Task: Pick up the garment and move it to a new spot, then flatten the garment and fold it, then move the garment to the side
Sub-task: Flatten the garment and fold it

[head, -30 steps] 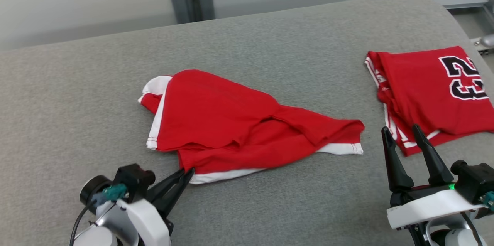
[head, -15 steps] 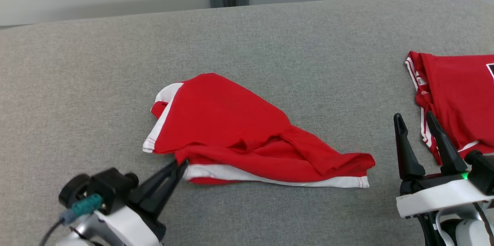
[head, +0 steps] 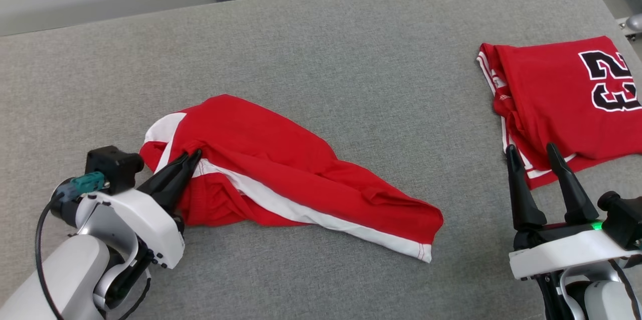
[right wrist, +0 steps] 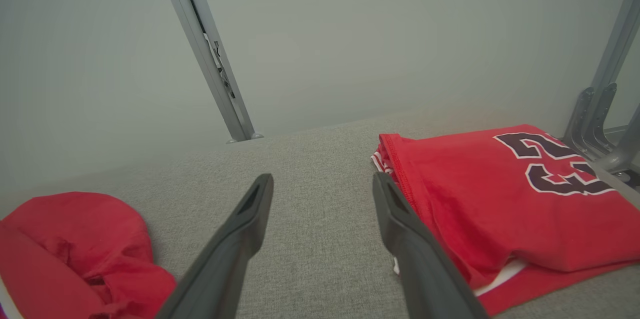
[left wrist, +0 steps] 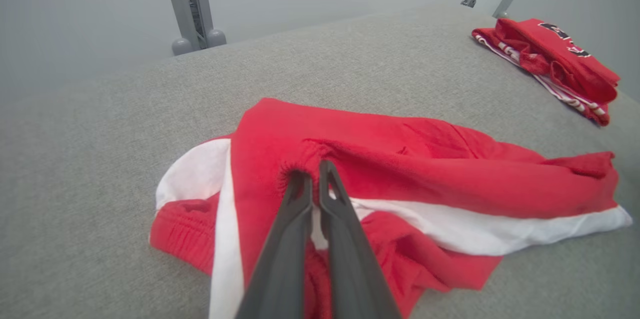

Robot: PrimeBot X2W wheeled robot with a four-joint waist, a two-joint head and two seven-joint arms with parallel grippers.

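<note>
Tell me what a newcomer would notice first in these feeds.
A crumpled red garment with white trim sprawls across the middle of the grey padded table, and the left gripper is pinched shut on its left end. At the far right lies a neatly folded red jersey with a black number on it. The right gripper stands open and empty near the jersey's front edge.

Head high, wrists low, shared garment [head: 281,169]

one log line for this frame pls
left claw: shut on red garment | right claw: open, empty | folded jersey: far right
</note>
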